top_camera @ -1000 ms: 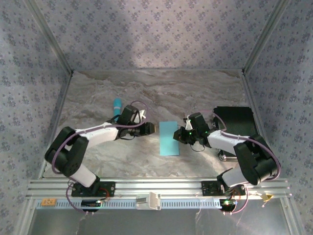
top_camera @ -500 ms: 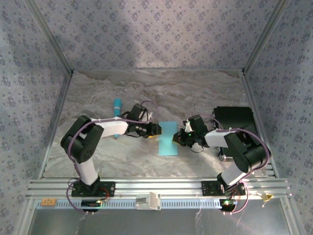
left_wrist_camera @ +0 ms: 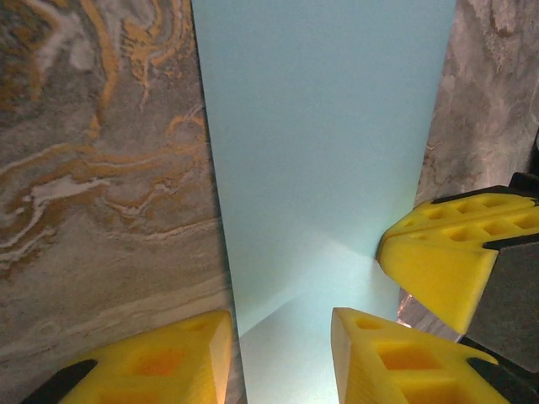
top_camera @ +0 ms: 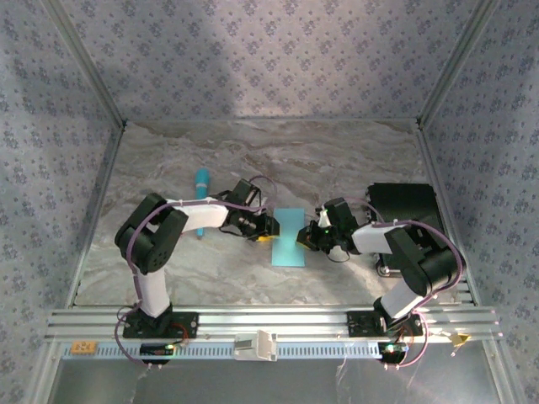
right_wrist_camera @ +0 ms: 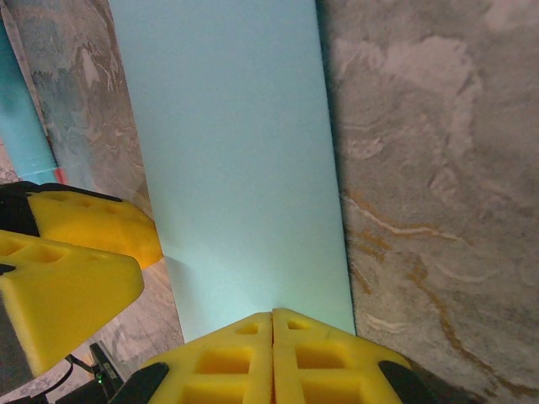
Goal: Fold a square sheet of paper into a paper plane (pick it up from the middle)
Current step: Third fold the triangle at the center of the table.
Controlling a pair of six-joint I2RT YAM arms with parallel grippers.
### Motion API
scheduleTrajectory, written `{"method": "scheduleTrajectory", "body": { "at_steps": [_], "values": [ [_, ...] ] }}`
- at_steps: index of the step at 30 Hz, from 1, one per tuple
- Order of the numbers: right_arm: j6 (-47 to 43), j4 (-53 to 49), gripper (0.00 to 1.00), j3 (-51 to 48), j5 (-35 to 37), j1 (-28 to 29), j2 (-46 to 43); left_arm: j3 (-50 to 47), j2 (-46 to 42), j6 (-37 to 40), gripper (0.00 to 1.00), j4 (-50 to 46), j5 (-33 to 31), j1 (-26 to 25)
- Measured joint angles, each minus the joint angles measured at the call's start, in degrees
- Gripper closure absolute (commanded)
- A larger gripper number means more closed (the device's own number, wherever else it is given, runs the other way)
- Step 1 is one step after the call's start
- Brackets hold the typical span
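**Item 1:** cyan sheet of paper (top_camera: 290, 238), showing as 1 narrow rectangle. It lies on the marble-patterned table (top_camera: 337, 160) at centre, between the 2 grippers.

**Item 2:** left gripper (left_wrist_camera: 282, 324), at the sheet's left side. Its yellow fingers are apart, and the paper shows in the gap.

**Item 3:** right gripper (right_wrist_camera: 271, 324). Its fingers are pressed together at the sheet's right edge. Cannot tell whether paper is pinched.

**Item 4:** turquoise stick (top_camera: 202, 181), beside the left arm and well apart from the sheet.

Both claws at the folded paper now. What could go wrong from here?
1. Claw clash: the right claw, shut, and the left claw, open, sit almost tip to tip over the narrow paper.
2. The left claw straddles the paper's edge; closing there may crumple or drag it.
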Motion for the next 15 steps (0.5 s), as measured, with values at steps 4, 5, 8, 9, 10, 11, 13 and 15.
{"method": "scheduleTrajectory", "body": {
  "at_steps": [4, 5, 8, 9, 10, 11, 13, 15],
  "values": [
    [0.0, -0.02, 0.92, 0.0, 0.04, 0.0, 0.0, 0.46, 0.02, 0.15, 0.63, -0.87, -0.59, -0.28],
    [0.0, -0.02, 0.92, 0.0, 0.04, 0.0, 0.0, 0.46, 0.02, 0.15, 0.63, -0.9, -0.59, -0.28],
    [0.0, -0.02, 0.92, 0.0, 0.07, 0.0, 0.0, 0.46, 0.02, 0.11, 0.63, -0.81, -0.39, -0.28],
    [0.0, -0.02, 0.92, 0.0, 0.07, 0.0, 0.0, 0.46, 0.02, 0.04, 0.63, -0.79, -0.39, -0.28],
    [0.0, -0.02, 0.92, 0.0, 0.09, 0.04, 0.02, 0.46, 0.02, -0.04, 0.63, -0.79, -0.37, -0.28],
    [0.0, -0.02, 0.92, 0.0, 0.13, 0.04, 0.02, 0.46, 0.02, -0.07, 0.63, -0.79, -0.37, -0.28],
    [0.0, -0.02, 0.92, 0.0, 0.15, 0.04, 0.0, 0.46, 0.02, -0.09, 0.63, -0.74, -0.37, -0.28],
    [0.0, -0.04, 0.93, 0.0, 0.15, 0.04, 0.02, 0.46, 0.02, -0.28, 0.63, -0.66, -0.37, -0.28]
  ]
}}
